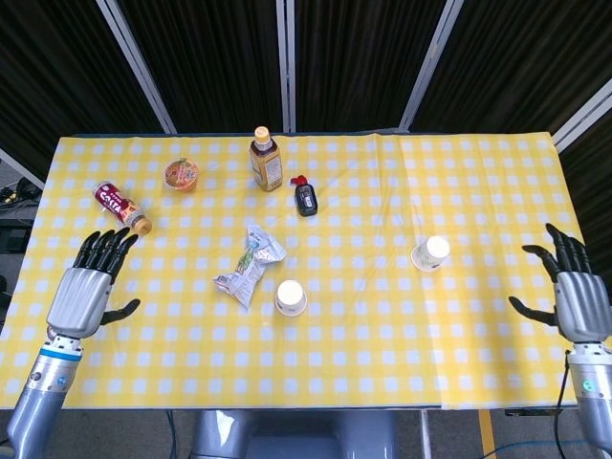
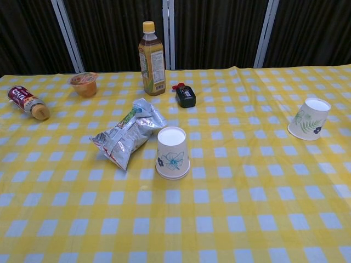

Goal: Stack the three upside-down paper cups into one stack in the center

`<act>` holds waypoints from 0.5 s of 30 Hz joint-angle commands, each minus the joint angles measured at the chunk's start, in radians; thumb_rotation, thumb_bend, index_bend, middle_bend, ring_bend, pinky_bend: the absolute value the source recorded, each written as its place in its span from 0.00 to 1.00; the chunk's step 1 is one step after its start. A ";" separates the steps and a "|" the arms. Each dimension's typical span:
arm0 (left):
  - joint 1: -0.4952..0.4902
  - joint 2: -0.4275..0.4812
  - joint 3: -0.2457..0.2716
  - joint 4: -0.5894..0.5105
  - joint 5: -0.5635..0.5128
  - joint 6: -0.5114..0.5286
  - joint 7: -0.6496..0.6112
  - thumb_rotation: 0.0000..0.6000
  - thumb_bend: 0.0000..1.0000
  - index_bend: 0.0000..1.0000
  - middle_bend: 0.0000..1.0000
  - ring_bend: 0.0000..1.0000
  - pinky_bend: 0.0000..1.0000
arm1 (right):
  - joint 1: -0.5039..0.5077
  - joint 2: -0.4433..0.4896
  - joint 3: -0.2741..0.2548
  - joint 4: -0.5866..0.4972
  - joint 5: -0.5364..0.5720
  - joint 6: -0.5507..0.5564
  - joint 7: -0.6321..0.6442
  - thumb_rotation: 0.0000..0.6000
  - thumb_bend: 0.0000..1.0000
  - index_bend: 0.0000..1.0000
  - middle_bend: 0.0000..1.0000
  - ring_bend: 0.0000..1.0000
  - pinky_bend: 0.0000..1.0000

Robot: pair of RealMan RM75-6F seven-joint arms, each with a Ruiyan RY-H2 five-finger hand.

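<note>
We hold our left robot hand (image 1: 84, 290) and right robot hand (image 1: 577, 295) wide and empty at the tabletop (image 1: 459, 354) edges, clear of the centre cup (image 2: 173, 153); the right cup (image 2: 309, 118) stands well apart, unstacked

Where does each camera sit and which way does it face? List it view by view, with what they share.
Head view: high above the near edge, looking steeply down on the yellow checked tablecloth; the left robot hand and right robot hand show open at the sides.
Chest view: low at the near edge, facing across the table toward the dark curtains; no robot body shows.
Shared: the central upside-down floral paper cup, the tilted paper cup at right, the crumpled silver snack bag and the amber tea bottle.
</note>
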 commanded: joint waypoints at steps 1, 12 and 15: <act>0.030 -0.004 -0.016 0.021 0.013 0.015 -0.058 1.00 0.18 0.02 0.00 0.00 0.00 | 0.112 -0.001 0.042 -0.084 0.037 -0.128 -0.150 1.00 0.05 0.28 0.00 0.00 0.00; 0.059 0.021 -0.051 0.056 0.035 -0.033 -0.134 1.00 0.19 0.02 0.00 0.00 0.00 | 0.337 -0.140 0.102 -0.028 0.344 -0.368 -0.479 1.00 0.09 0.28 0.00 0.00 0.00; 0.067 0.027 -0.060 0.056 0.042 -0.040 -0.144 1.00 0.19 0.02 0.00 0.00 0.00 | 0.371 -0.166 0.102 0.000 0.414 -0.394 -0.533 1.00 0.09 0.28 0.00 0.00 0.00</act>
